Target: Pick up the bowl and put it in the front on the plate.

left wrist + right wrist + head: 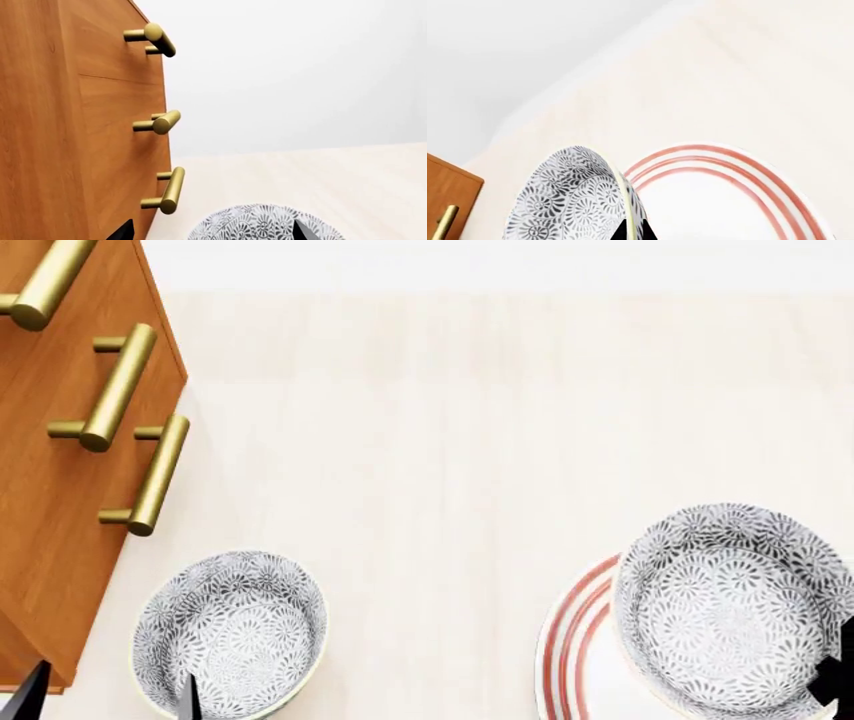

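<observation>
Two bowls [230, 632], plate [574, 650] edge-cropped

A second patterned bowl [230, 632] sits beside a wooden cabinet [54, 480].

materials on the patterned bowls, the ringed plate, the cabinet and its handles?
Bowls: look like glazed ceramic, white with dense grey-blue floral print, thin pale rim.
Plate: likely the same glossy white ceramic, with two thin red rings.
Cabinet: wood or wood veneer; warm orange grain, satin.
Handles: brushed brass-coloured metal by the sheen.
It's a render, so all of this is by appearance only.
</observation>
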Controlling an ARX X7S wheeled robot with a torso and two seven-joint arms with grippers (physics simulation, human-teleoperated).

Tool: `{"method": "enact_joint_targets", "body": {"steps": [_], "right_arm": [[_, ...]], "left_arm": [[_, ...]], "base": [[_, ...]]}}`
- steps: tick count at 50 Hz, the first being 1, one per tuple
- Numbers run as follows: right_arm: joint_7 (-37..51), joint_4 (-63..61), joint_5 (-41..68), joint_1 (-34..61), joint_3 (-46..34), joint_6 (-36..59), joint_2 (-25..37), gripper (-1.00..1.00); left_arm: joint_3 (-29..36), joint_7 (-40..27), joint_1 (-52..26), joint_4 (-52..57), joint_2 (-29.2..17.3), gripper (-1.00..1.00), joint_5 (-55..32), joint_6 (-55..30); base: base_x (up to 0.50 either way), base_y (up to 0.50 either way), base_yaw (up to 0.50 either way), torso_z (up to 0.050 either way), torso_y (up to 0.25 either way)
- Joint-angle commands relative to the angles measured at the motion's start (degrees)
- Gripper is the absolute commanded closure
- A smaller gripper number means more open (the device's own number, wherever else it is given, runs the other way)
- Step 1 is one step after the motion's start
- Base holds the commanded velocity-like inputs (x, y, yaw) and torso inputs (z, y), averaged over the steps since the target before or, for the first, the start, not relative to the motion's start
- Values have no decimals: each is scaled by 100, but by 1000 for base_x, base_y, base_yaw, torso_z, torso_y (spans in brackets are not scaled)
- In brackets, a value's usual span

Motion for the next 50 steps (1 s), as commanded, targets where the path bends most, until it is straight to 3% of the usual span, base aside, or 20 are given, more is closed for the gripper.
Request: {"method": "enact_joint_targets", "body": {"steps": [1,50], "right_arm": [[-276,148,-306,65,-157,-68,-202,100],[-622,638,-1029,35,-677,-249,-477,100]], "left_arm": [[-28,53,-8,-25,44,-100,40,13],[48,9,-16,-8,-9,-100,-31,-41]], "base": [[0,0,0,0,0],[0,0,0,0,0]]}}
